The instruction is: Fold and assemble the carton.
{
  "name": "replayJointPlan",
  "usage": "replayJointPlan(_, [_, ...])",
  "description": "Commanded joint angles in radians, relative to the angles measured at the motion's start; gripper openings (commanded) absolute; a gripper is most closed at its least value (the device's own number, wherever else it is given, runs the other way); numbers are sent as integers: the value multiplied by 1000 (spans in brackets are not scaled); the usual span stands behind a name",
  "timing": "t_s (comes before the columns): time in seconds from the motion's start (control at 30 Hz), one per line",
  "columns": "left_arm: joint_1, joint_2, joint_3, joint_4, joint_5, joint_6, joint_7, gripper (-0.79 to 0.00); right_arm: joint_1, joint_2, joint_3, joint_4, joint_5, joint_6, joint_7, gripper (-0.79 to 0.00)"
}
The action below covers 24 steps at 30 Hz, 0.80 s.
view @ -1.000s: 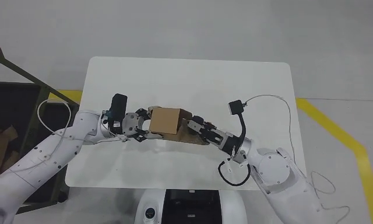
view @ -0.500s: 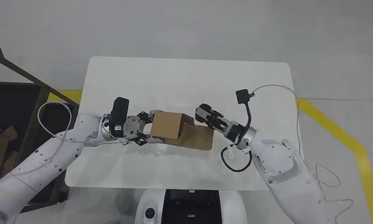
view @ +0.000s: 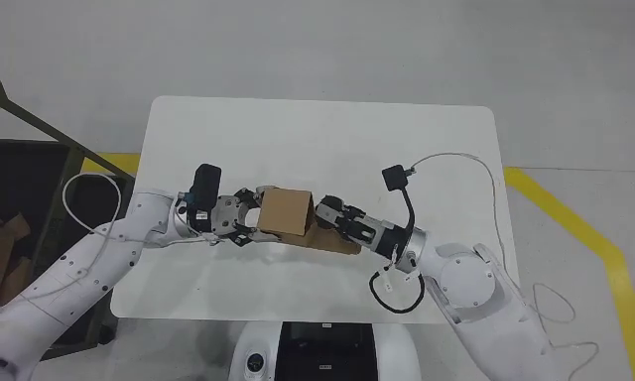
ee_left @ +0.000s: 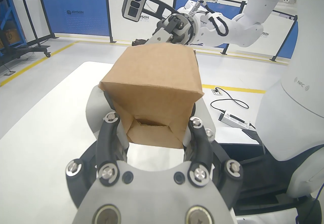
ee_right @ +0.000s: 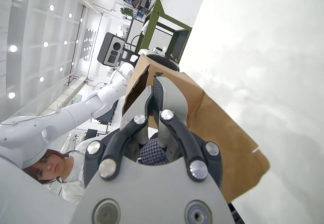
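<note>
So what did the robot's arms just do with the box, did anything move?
The right gripper backed a little away from the open end of the carton, then came back and now sits against that end, over the loose flap. The left gripper kept its hold on the other end, and the carton barely shifted in the air.
</note>
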Motion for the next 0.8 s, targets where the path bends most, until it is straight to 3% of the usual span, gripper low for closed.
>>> replayJointPlan(0.0, [1,-3,-7,-5,0,-1,-2,-428,8,-1,-9,1,-3,5,5,-785])
replayJointPlan(0.23, [12,-14,-28,-3,6,-9,-11,-428,32,-4,-9,11,27,12,2,-785])
replayJointPlan(0.57, [44,-17,-67,25,25,-9,2,-428,-55,22,192,6,98,72,-4,-785])
replayJointPlan(0.77, [60,-17,-109,21,30,-9,21,-428,-109,33,248,50,100,115,27,-785])
